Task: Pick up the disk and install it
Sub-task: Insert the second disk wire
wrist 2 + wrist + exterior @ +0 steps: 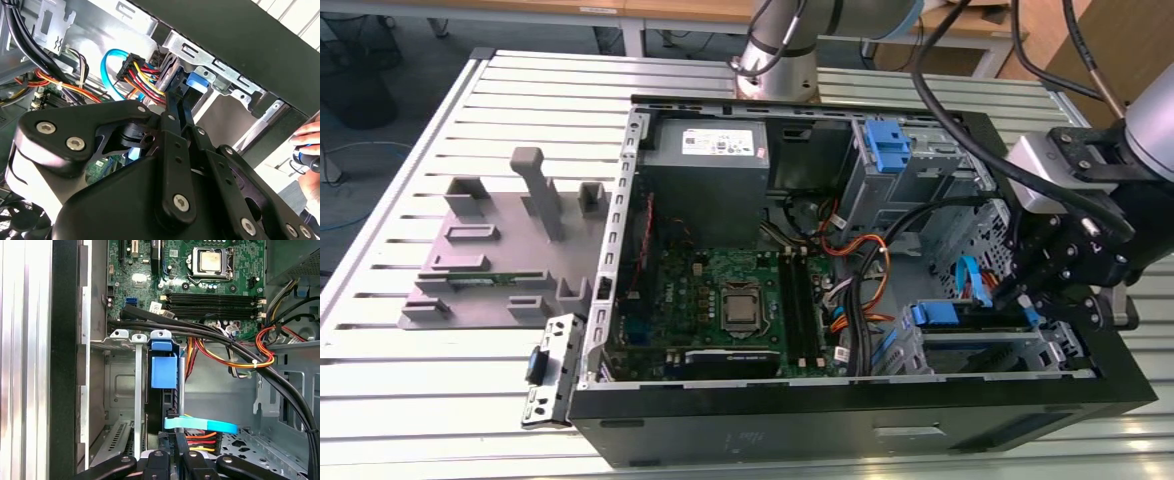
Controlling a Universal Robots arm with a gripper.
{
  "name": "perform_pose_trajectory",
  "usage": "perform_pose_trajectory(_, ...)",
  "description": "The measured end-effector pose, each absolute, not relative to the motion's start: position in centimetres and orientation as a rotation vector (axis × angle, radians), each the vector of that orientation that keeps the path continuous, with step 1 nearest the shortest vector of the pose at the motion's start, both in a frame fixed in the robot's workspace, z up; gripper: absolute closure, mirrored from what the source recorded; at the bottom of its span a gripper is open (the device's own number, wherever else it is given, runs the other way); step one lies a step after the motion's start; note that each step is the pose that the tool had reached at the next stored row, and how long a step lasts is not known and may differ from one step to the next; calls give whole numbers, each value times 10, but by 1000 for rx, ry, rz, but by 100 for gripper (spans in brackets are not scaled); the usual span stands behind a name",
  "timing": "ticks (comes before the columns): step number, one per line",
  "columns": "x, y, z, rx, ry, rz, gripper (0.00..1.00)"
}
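Observation:
The disk (162,399) stands on edge in the metal drive cage (120,385) at the front corner of the open computer case; its blue rail tab (163,371) faces the motherboard. In the exterior view the disk (971,318) lies in the cage at the lower right. My gripper (176,446) is at the disk's cable end, its two black fingers close together with nothing between them. In the second wrist view the gripper (175,97) points at the blue tab (197,80). In the exterior view the gripper (1030,298) hangs over the cage's right end. Whether it touches the disk cannot be told.
A cyan flat cable (200,425) and coloured power wires (145,77) cross near the fingers. Thick black cables (240,347) run over the motherboard (720,290). The grey power supply (707,145) and blue latch (887,145) are at the back. A grey fixture plate (494,250) lies left. A hand (307,145) is outside the case.

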State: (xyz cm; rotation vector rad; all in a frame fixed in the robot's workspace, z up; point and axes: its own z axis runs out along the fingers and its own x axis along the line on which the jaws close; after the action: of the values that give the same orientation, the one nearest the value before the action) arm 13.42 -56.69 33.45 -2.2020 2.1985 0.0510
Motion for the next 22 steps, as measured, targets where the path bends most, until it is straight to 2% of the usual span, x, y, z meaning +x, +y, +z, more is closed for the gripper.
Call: perform_pose_trajectory(22, 133, -566, 328, -2200, 2200, 51, 83)
